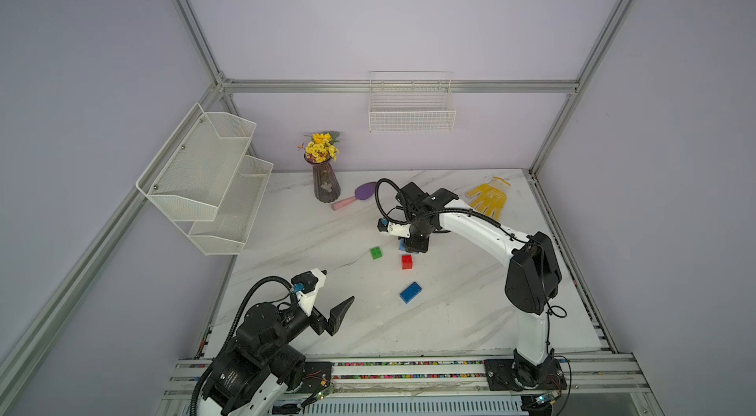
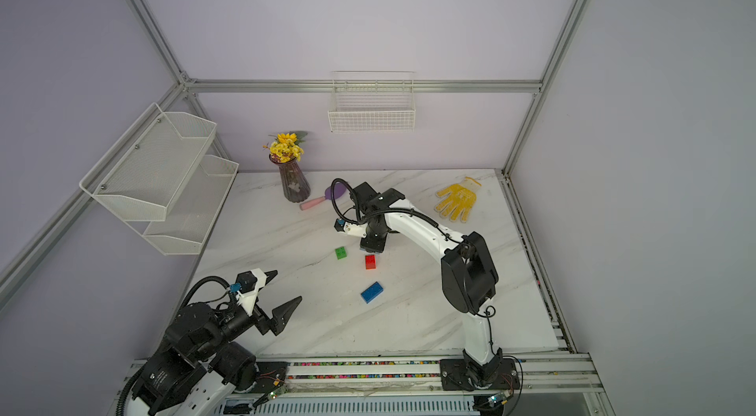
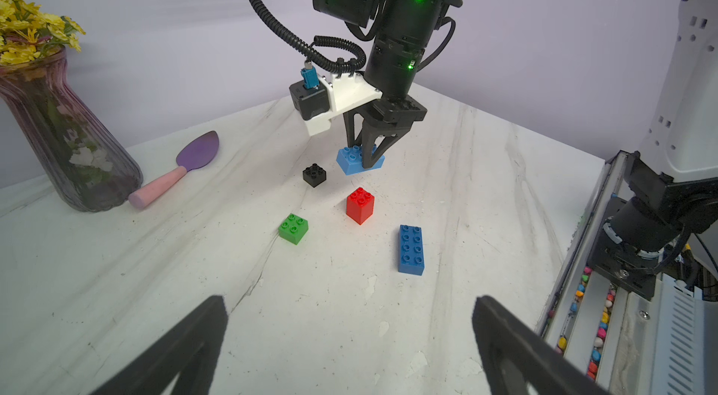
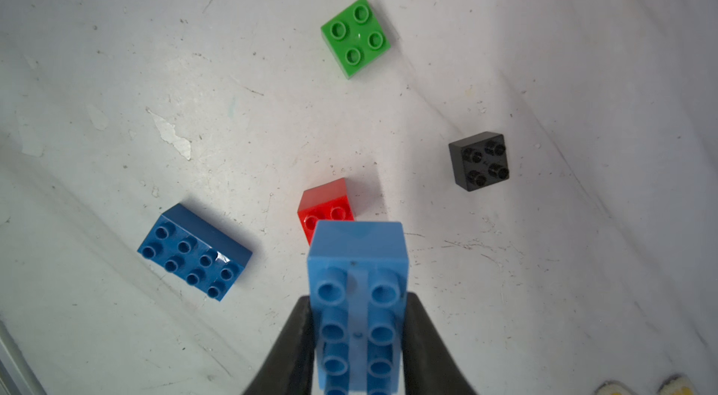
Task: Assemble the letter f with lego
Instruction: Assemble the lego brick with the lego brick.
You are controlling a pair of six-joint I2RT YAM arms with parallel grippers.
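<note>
Up front, the left gripper (image 1: 338, 285) has its fingers wide apart. Next, the dark blue brick (image 3: 411, 249), red brick (image 3: 360, 204) and green brick (image 3: 293, 228) lie on the table (image 3: 466, 179). Farther back, the right gripper (image 3: 370, 162) squeezes the light blue brick (image 3: 351, 162) — lifted up — near the black brick (image 3: 314, 175).

Right gripper (image 3: 367, 164) pinches light blue brick (image 3: 349, 162), raised off table (image 3: 485, 179). Black brick (image 3: 314, 175), red brick (image 3: 360, 204), green brick (image 3: 293, 228), dark blue brick (image 3: 411, 249) sit apart on table. Left gripper (image 3: 349, 299) spread wide, empty.
</note>
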